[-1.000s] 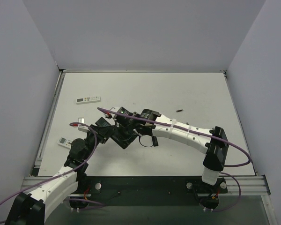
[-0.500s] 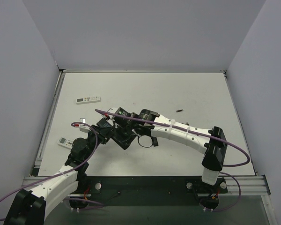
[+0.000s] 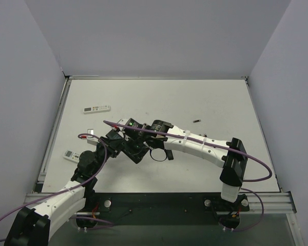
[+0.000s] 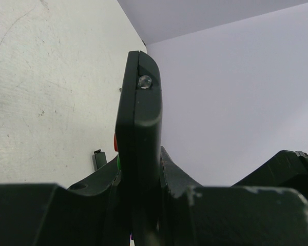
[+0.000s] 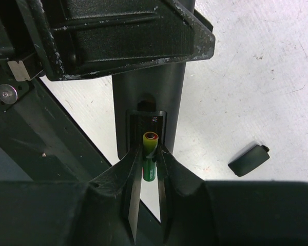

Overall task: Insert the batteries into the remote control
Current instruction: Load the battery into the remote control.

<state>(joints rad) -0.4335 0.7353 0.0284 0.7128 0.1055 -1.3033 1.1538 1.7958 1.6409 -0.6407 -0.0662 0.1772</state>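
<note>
The left gripper (image 4: pixel 138 207) is clamping the remote control (image 4: pixel 138 118) at frame centre, edge-on. The right gripper (image 5: pixel 150 152) is pinching a green battery (image 5: pixel 149 171), whose long axis is running parallel to the remote's. The open bay (image 5: pixel 146 120) is lying just above the battery's tip, toward the frame's top.

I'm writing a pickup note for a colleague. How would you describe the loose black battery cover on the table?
On the white table, look just in front of the right arm's white forearm, toward the table's front edge. The battery cover lies there alone: a tiny black sliver, unlike the long white remote at the left.
</note>
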